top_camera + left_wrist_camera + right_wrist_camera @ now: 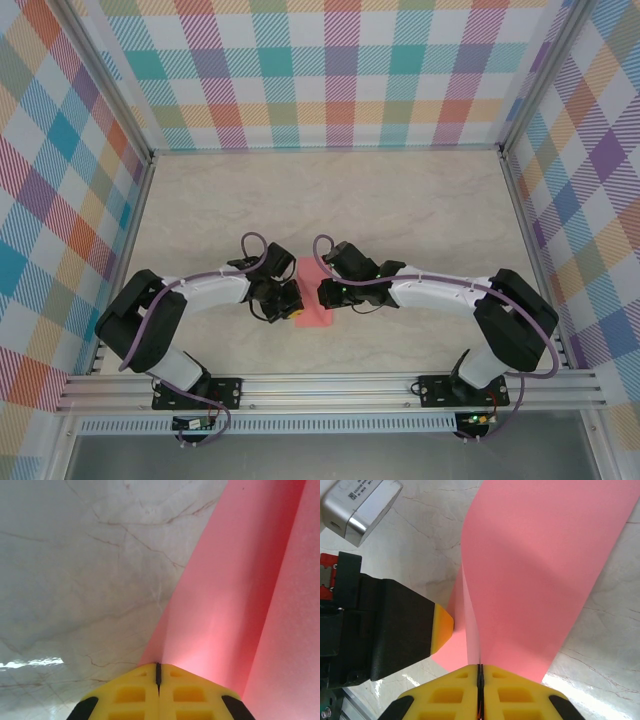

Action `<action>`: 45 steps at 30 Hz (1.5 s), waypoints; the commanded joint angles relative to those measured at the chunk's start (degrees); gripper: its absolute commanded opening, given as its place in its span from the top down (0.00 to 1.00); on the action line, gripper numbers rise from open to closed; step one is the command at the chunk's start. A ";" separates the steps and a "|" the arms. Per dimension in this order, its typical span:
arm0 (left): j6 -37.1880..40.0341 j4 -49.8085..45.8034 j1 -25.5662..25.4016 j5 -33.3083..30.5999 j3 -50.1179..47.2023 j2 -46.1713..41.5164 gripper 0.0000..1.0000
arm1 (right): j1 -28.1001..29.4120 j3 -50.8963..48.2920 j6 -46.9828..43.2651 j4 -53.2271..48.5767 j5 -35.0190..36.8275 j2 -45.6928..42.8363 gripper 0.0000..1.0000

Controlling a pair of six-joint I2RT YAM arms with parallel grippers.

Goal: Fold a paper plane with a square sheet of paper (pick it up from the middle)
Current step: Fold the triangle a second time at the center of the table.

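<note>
The salmon-pink paper sheet (309, 270) lies folded on the marble table between my two grippers, just in front of the arm bases. My left gripper (297, 304) meets it from the left and my right gripper (322, 293) from the right. In the left wrist view the yellow fingers (130, 695) are pressed together, and the paper's (225, 605) edge runs into their slit at the left gripper (158, 672). My right gripper (480, 672) is shut on a raised crease of the paper (535, 570). The left gripper's yellow fingertip (442, 626) touches the sheet's left edge.
The marble tabletop (400, 200) stretches away beyond the paper. Plaid walls (330, 70) close in the back and both sides. An aluminium rail (330, 385) runs along the near edge. A silver-grey block (360, 507) sits above the left gripper's black body (385, 625).
</note>
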 commanded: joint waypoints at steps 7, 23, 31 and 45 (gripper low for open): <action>6.18 -12.00 -0.74 -11.10 4.70 1.58 1.00 | -0.18 -0.36 1.22 0.26 0.89 -0.11 0.90; 9.14 -10.66 -0.78 -7.81 5.34 -4.93 1.00 | -0.19 1.66 1.16 0.49 1.33 3.84 0.90; 8.55 -6.50 -0.96 -2.24 2.84 -7.09 1.00 | -0.37 2.10 0.72 0.41 1.72 5.53 0.90; 8.59 -4.22 -2.71 -1.65 2.06 0.26 1.00 | -0.85 2.06 0.90 1.52 1.34 7.66 0.90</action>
